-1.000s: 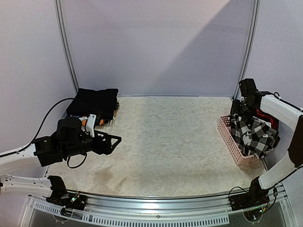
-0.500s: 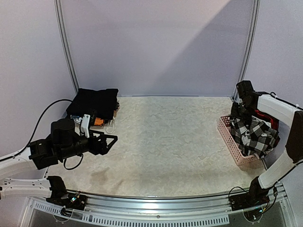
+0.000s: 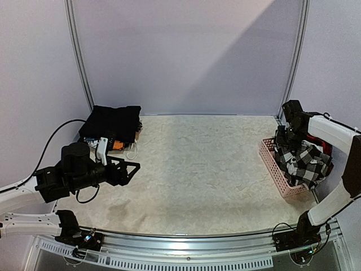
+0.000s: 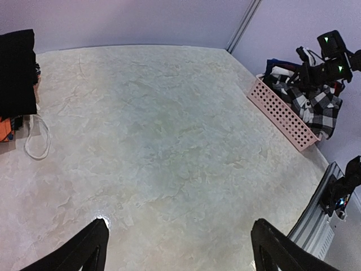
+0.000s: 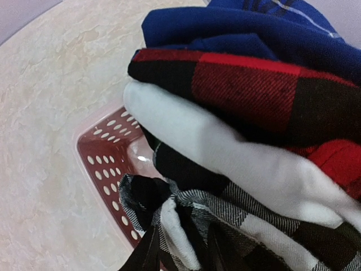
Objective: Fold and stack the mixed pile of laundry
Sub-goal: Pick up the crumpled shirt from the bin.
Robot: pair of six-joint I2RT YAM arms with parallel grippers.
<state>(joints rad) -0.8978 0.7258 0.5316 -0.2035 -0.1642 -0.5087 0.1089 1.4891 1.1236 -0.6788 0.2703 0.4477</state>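
The mixed laundry pile fills the pink basket [image 3: 272, 165] at the right edge. On top lies a black-and-white checked garment [image 3: 306, 162] [image 5: 265, 223], with red-and-black plaid [image 5: 248, 84] and blue cloth [image 5: 237, 28] behind it. My right gripper [image 3: 285, 141] [image 5: 181, 244] is down in the pile, closing on a bunched fold of the checked garment. A folded black garment [image 3: 111, 120] [image 4: 17, 73] lies at the back left, with an orange printed piece [image 3: 117, 145] under its near edge. My left gripper [image 3: 133, 167] [image 4: 180, 248] hangs open and holds nothing, over bare table in front of that stack.
The basket [image 4: 282, 113] [image 5: 107, 164] stands tight against the right wall post. A white cord loop [image 4: 36, 138] lies on the table beside the black stack. The marbled tabletop [image 3: 197, 164] stretches between both arms.
My right gripper dipped into the basket and began closing on the checked cloth. My left arm drew back toward the left, then held still, jaws staying open.
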